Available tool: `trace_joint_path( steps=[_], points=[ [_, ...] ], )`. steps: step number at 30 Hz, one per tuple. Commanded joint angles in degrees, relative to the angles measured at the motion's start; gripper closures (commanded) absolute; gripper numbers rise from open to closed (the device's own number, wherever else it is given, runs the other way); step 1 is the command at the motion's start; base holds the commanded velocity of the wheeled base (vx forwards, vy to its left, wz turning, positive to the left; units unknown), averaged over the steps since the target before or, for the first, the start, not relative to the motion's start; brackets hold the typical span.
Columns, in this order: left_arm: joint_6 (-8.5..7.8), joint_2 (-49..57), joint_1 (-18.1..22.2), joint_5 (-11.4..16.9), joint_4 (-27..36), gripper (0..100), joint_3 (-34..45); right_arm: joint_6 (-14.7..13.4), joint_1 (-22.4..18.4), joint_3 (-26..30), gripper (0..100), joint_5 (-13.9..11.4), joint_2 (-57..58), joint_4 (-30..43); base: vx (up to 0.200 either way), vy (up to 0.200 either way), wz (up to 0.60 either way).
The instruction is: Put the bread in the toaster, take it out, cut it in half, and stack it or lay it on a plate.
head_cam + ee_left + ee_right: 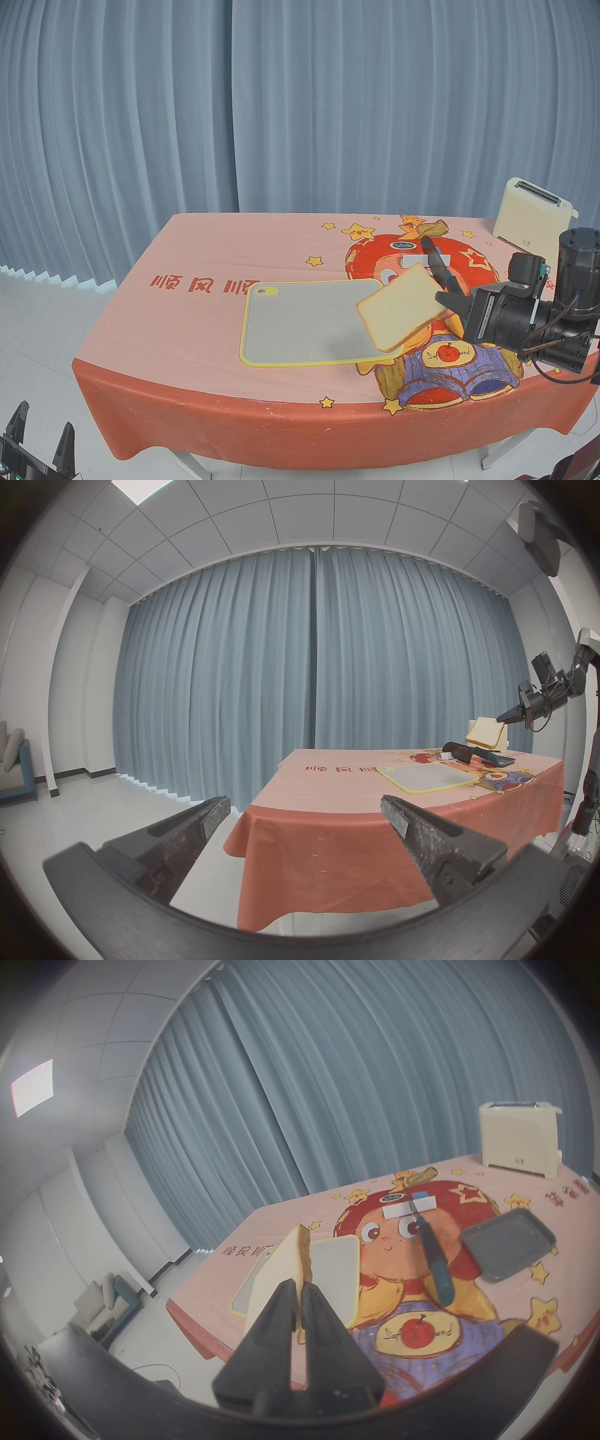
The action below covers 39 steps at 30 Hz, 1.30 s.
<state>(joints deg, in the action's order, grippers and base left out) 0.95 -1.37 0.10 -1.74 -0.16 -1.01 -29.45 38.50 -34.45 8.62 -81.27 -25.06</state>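
My right gripper (442,295) is shut on a slice of bread (401,307), held tilted in the air above the right end of the grey cutting board (306,322). From the right wrist, the bread (282,1271) stands edge-on between the closed fingers (275,1322). The cream toaster (532,217) stands at the table's far right corner, apart from the gripper. A knife with a teal handle (431,1249) lies on the tablecloth between board and plate. A dark square plate (507,1242) sits to the right of the knife. My left gripper (306,830) hangs open, low and well off the table's left side.
The table carries a pink cartoon tablecloth (206,250) with bare room on its left half. Blue curtains (250,106) hang behind the table. The cutting board's yellow rim (245,331) lies near the front edge.
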Motion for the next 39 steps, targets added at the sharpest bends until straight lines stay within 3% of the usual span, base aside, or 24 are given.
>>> trace_joint_path(
  steps=[1, 6, 13, 19, 29, 39],
  points=[
    [-0.07, 0.0, 0.0, 0.0, 0.0, 0, 1.0, -2.5, 0.9, -1.7, 100, -0.1, -4.2, -0.1, 0.000, 0.000, 0.00],
    [0.02, 0.0, 0.0, 0.0, 0.0, 0, 1.0, -7.5, 2.2, -2.9, 100, -0.3, -9.2, -3.9, 0.000, 0.000, 0.00],
    [-0.07, 0.0, 0.0, 0.0, 0.0, 0, 1.0, -10.6, 2.7, -2.6, 100, -1.0, -17.8, -16.4, 0.000, 0.000, 0.00],
    [-0.07, 0.0, 0.0, 0.0, 0.0, 0, 1.0, -14.9, 2.9, -2.8, 100, -1.3, -24.0, -25.6, 0.000, 0.000, 0.00],
    [-0.07, 0.0, 0.0, 0.0, 0.0, 0, 1.0, -18.5, 2.9, -4.4, 100, -1.4, -30.8, -30.9, 0.000, 0.000, 0.00],
    [-0.07, 0.0, 0.0, 0.1, 0.0, 0, 1.0, -18.9, 2.8, -4.6, 100, -1.7, -32.8, -31.0, 0.000, 0.000, 0.00]
  ],
)
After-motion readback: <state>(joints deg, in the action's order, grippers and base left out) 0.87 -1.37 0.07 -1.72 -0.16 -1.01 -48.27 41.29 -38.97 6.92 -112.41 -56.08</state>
